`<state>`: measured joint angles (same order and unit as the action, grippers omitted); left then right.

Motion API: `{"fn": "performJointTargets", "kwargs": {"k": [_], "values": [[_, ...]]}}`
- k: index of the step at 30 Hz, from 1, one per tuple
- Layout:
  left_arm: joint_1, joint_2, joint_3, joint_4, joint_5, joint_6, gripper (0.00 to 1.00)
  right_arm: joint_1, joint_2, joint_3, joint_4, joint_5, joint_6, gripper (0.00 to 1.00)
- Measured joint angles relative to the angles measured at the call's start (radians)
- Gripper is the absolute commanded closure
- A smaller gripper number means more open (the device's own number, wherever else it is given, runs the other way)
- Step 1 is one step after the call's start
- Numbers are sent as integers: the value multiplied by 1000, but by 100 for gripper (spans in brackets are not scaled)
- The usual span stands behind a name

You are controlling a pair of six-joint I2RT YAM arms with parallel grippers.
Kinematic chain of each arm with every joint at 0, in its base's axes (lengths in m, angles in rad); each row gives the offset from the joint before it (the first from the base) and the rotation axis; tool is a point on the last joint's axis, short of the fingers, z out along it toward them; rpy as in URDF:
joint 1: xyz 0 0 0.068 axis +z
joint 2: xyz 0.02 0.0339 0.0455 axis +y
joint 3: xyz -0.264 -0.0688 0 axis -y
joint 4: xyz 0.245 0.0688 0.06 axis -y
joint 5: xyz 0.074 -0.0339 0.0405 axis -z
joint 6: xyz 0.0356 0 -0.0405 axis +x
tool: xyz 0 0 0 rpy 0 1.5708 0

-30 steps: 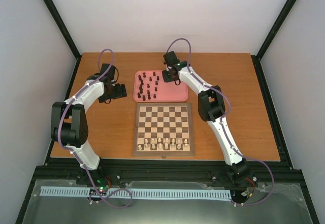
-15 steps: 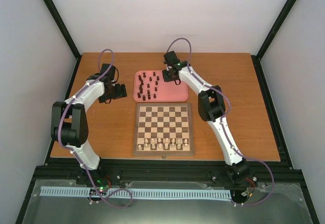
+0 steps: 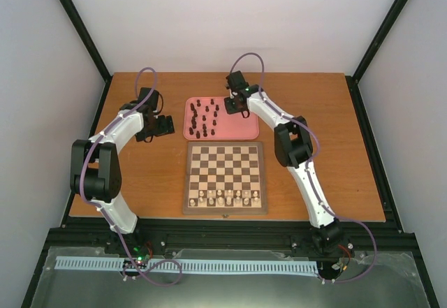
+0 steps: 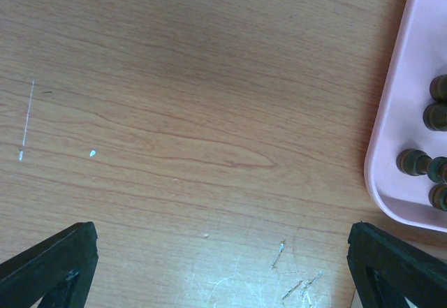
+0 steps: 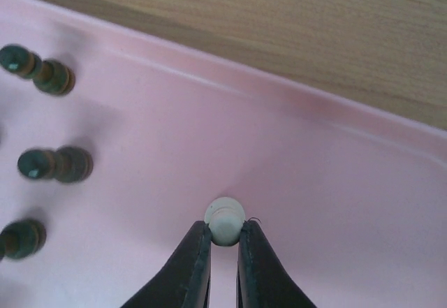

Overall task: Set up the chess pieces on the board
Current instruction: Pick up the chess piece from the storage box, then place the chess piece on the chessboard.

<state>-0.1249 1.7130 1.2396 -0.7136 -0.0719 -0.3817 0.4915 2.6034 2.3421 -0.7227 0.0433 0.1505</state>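
End effector (image 5: 223, 242) pinching white piece (image 5: 225, 219) over pink tray (image 5: 335, 182).

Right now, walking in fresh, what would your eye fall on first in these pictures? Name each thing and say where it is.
The right gripper pinches a cream-white piece near the middle of the pink tray's far edge, beyond the board. The dark pieces crowd the tray's left part, while the board carries only two cream rows along its near edge.
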Motion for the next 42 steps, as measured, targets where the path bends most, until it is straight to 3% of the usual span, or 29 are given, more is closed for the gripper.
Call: {"fn": "performJointTargets", "kwargs": {"k": [14, 18, 24, 30, 42], "values": [[0, 0, 0, 0, -4, 0, 0, 48, -408, -367, 39, -13, -31, 95], [0, 0, 0, 0, -10, 0, 0, 140, -553, -554, 47, -27, -21, 95], [0, 0, 0, 0, -11, 0, 0, 382, -718, -789, 28, -50, 42, 95], [0, 0, 0, 0, -12, 0, 0, 547, -790, -897, 14, -60, 95, 95], [0, -2, 0, 0, -6, 0, 0, 650, -723, -886, 5, -87, 97, 94]]}}
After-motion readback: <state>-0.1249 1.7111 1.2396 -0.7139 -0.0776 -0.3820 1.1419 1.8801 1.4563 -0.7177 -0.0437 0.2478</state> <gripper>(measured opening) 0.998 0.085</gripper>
